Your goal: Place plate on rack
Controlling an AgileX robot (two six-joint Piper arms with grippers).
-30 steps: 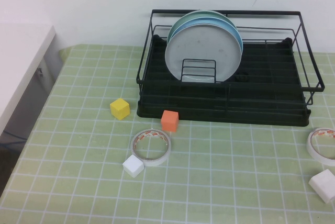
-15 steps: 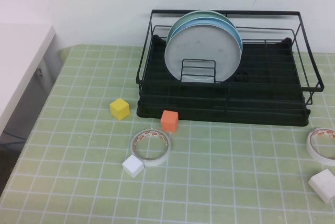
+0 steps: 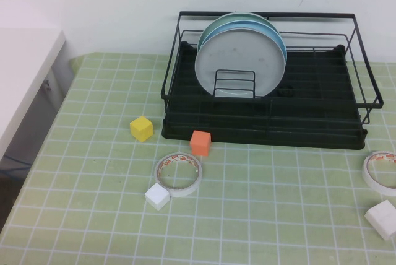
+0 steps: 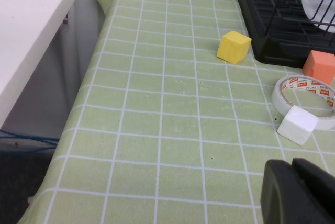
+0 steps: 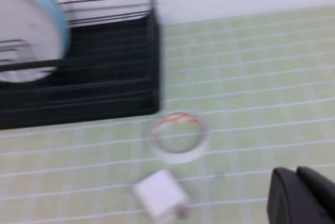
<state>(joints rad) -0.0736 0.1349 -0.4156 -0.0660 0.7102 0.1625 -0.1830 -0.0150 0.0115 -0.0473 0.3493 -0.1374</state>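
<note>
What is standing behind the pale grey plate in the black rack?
Behind the plate, light-blue plates stand upright in the rack; only their rims show, so their number is unclear. The left gripper and right gripper, fingers shut, hang over the table away from the rack.

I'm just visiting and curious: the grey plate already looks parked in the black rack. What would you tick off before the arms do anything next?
1. Plate stands upright in the rack, in front of the light-blue plates: ok.
2. Plate leans behind the small wire holder: ok.
3. Left gripper shut, holding nothing, well above the table's left part: ok.
4. Right gripper shut, holding nothing, near the right-hand tape roll: ok.
5. Plate seated firmly in a slot: cannot tell.
</note>
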